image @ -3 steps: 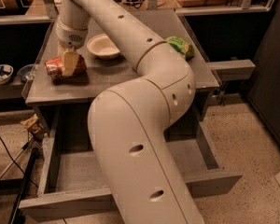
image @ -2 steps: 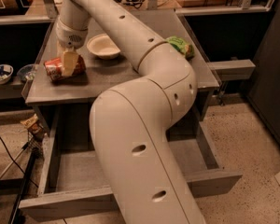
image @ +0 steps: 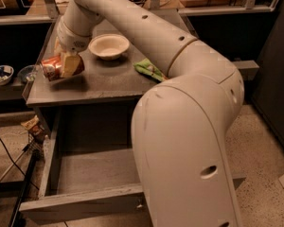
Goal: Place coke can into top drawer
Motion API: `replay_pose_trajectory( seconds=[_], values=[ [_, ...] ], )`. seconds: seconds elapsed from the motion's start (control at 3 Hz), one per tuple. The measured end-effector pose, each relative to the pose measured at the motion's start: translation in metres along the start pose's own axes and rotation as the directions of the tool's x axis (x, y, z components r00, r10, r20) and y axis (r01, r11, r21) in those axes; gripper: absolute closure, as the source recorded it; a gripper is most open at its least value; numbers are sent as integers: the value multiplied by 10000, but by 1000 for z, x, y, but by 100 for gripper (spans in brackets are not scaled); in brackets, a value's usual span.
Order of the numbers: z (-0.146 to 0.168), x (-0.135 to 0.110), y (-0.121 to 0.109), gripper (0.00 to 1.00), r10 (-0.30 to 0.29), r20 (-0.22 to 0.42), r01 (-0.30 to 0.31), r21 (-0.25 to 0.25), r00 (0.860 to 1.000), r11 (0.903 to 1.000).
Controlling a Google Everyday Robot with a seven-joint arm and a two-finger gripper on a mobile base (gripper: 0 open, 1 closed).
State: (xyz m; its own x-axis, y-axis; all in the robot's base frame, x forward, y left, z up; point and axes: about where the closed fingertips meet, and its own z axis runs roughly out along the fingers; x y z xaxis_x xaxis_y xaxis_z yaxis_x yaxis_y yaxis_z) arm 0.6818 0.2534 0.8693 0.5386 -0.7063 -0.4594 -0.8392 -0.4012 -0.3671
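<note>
The coke can (image: 50, 67) is red with white markings and lies tilted between the fingers of my gripper (image: 64, 66), lifted just above the left part of the grey cabinet top (image: 99, 86). The gripper is shut on the can. The top drawer (image: 85, 174) is pulled open below the cabinet top, grey and shallow, its inside bare. My large white arm covers the drawer's right half.
A white bowl (image: 109, 45) stands on the cabinet top behind the gripper. A green snack bag (image: 149, 69) lies to the right of it. Small bowls (image: 1, 74) sit on a low shelf at the left. Cables and a snack wrapper (image: 32, 126) lie on the floor at the left.
The gripper holding the can has risen slightly off the cabinet top and shifted a little toward the front; the arm has swung with it.
</note>
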Motion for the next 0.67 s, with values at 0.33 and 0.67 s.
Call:
replay_pose_trajectory(
  seconds=[0.33, 0.67],
  values=[
    [0, 0, 0, 100, 4, -3, -4, -4, 10000, 10000],
    [-31, -11, 30, 100, 585, -65, -581, 530, 9983, 9969]
  ],
)
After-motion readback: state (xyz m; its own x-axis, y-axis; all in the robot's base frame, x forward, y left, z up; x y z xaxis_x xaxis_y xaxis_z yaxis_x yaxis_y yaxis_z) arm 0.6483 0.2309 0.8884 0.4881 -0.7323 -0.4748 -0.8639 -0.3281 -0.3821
